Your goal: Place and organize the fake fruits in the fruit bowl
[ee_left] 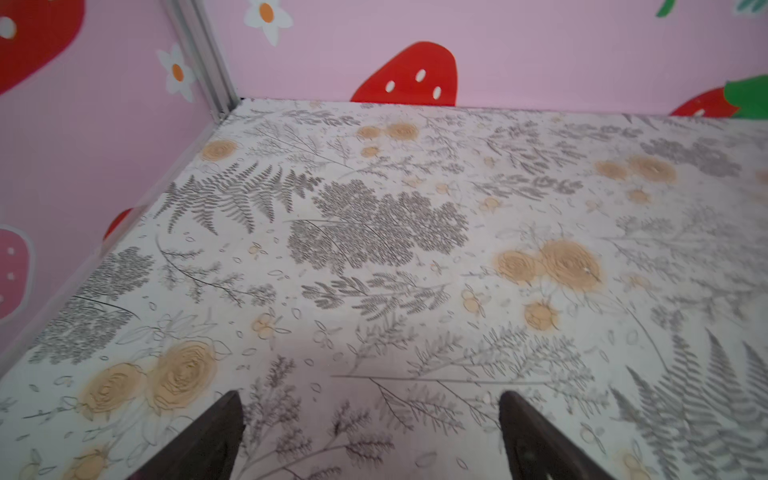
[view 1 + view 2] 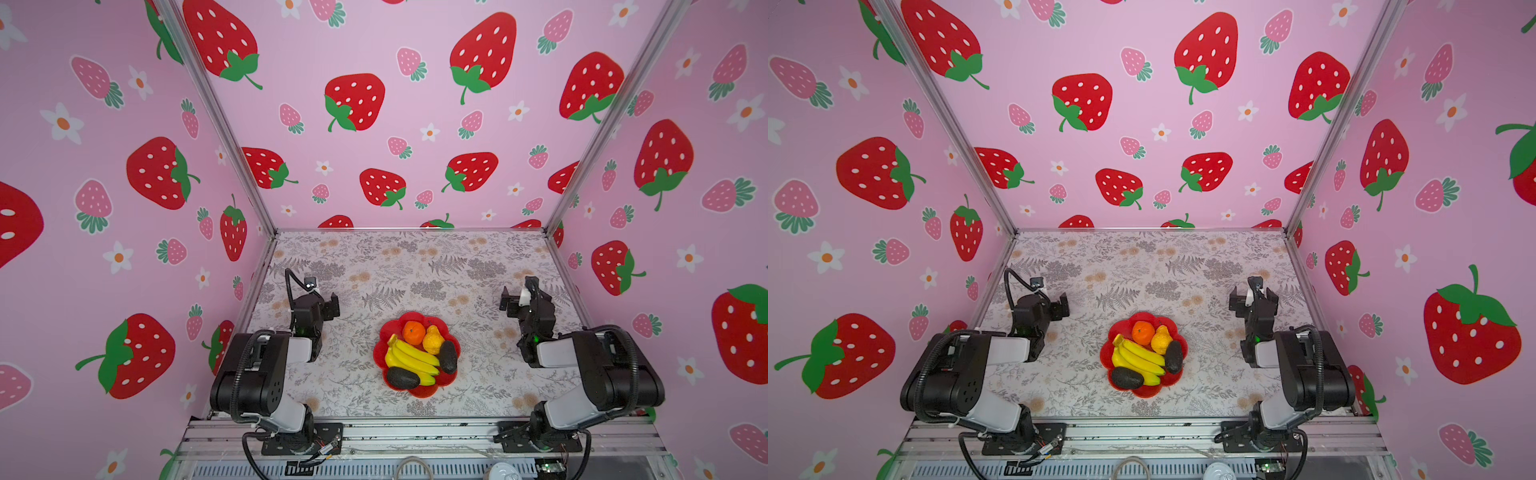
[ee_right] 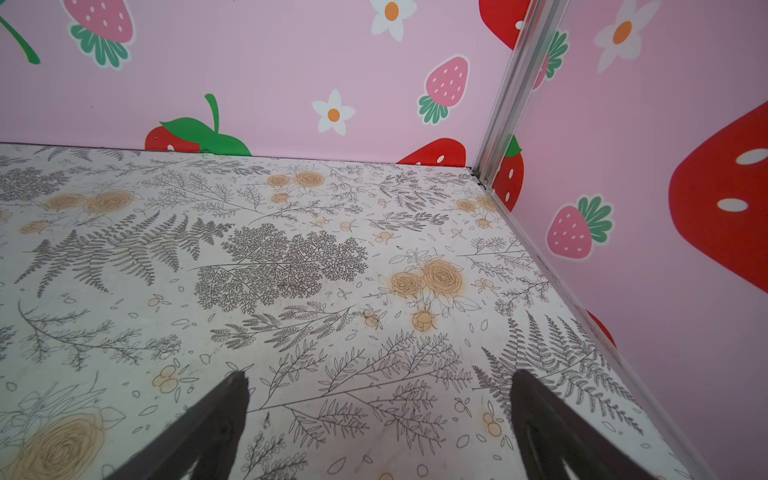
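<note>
Fake fruits [image 2: 419,353] are nested in fruit bowl [image 2: 420,391], between left and right jaws, well apart from each. Jaws are spread wide, empty, parked aside: task is judged complete, nothing left to be gripped.

Table [image 2: 415,266], floral print, walled in strawberry-pattern pink.

- Bowl [image 2: 385,331]: red, flower-shaped, near the front at centre.
- Orange [image 2: 413,332]: at the back of the bowl.
- Citrus [image 2: 433,341]: bumpy and yellow, just right of the orange, touching it.
- Banana bunch [image 2: 409,359]: lying across the middle.
- Right avocado [image 2: 448,356]: dark, along the right side, against the bananas.
- Front avocado [image 2: 402,378]: at the front, against the bunch.
- Left gripper [image 2: 332,306] and right gripper [image 2: 508,302]: both empty, over the table, well apart from the bowl, one on either side.
</note>
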Controlling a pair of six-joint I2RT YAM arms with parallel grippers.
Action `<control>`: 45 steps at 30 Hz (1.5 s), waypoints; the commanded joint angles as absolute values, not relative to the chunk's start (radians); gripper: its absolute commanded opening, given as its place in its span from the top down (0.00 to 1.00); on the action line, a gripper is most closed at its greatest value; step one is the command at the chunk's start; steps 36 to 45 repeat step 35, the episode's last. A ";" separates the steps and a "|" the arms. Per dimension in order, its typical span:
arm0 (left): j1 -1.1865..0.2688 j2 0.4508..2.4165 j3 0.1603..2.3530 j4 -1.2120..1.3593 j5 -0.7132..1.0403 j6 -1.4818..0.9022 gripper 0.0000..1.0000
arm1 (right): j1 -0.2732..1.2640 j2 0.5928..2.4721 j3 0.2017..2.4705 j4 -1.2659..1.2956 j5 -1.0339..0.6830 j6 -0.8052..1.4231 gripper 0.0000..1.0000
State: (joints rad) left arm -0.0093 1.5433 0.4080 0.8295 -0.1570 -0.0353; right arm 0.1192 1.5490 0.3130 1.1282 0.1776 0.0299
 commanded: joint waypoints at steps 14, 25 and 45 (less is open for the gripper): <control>-0.024 1.546 0.437 0.793 -0.213 -0.062 0.01 | 0.121 1.559 0.291 1.200 0.163 0.011 0.01; -0.025 1.546 0.437 0.792 -0.214 -0.061 0.01 | 0.127 1.577 0.272 1.249 0.181 0.007 0.01; -0.026 1.546 0.436 0.796 -0.209 -0.059 0.01 | 0.127 1.575 0.269 1.258 0.181 0.008 0.01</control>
